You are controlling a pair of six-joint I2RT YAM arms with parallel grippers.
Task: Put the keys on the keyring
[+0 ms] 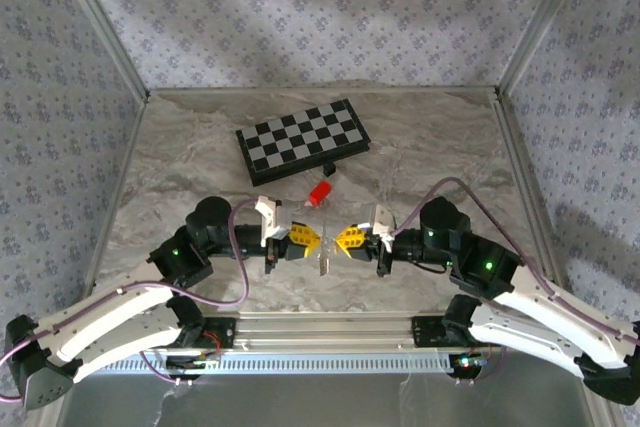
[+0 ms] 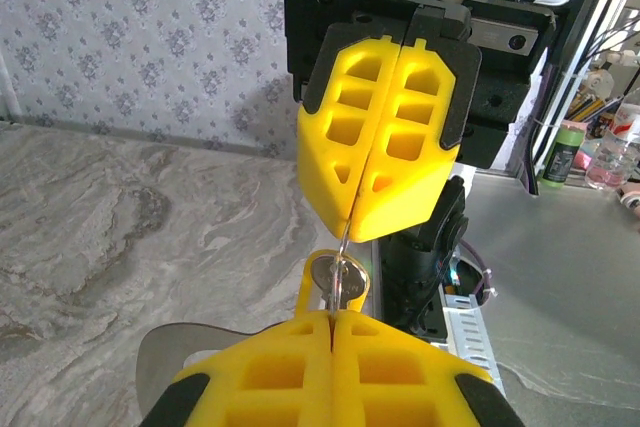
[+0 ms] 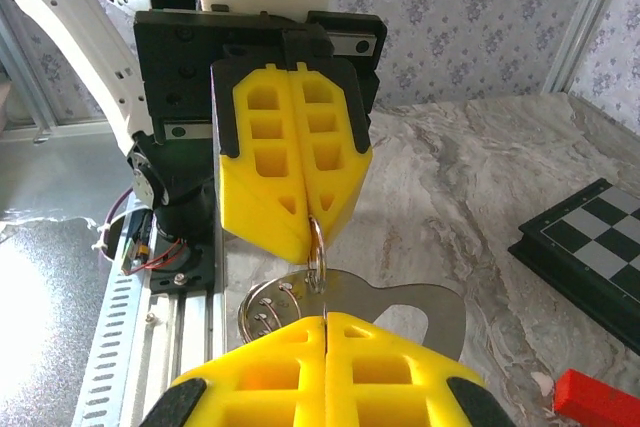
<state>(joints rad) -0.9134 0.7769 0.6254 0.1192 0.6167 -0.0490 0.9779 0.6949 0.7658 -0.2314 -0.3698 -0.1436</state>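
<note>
A: Surface, room?
B: Grey-veined marble table (image 1: 180, 177). Floral wallpaper walls (image 1: 300, 17) on 3 sides, metal frame posts (image 1: 100, 22) at the corners.
A: Counts?
B: 1 chessboard (image 1: 303, 140) at the far middle, 1 red piece (image 1: 320, 192) just in front of it. 1 keyring (image 3: 316, 245), a small silvery ring. 1 flat silvery key (image 3: 410, 312) is clear; whether there are more, cannot tell.
A: Jaws?
B: 2 grippers, left gripper (image 1: 312, 240) and right gripper (image 1: 341, 239), both clenched. They sit tip to tip at the near centre, each pinching the keyring from its own side.
A: Key?
B: Hanging in mid-air between the two grippers' fingers (image 3: 350, 332), at the ring's base.
</note>
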